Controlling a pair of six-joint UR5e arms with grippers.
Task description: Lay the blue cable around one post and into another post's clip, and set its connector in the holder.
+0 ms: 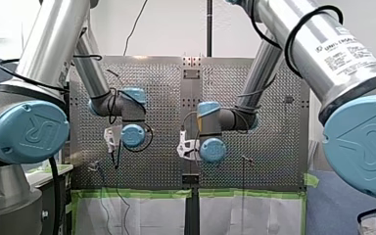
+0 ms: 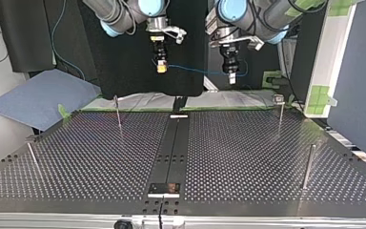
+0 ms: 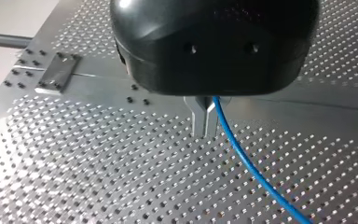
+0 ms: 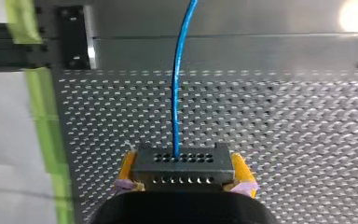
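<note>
Yellow-padded fingers (image 4: 239,168) of the right gripper (image 4: 184,173) clamp the black connector (image 4: 184,161), from which the blue cable (image 4: 179,93) runs away over the perforated worktop (image 4: 261,116). Seen from across the worktop, the cable hangs nearly level in the air between both grippers, clear of the posts (image 2: 118,112). The left gripper (image 3: 205,122) pinches the cable between its closed metal fingers.

Perforated metal table (image 2: 248,157), black centre strip (image 2: 174,143) running near to far thru its middle. Green tape (image 1: 142,193) along table's near edge in front view, white sheets (image 1: 147,215) hanging just below it. Blue-grey mat (image 2: 43,95) off the table, far left in top view. Black panel (image 2: 124,67) behind far edge; white board (image 2: 336,52) w/ green patches at far right
</note>
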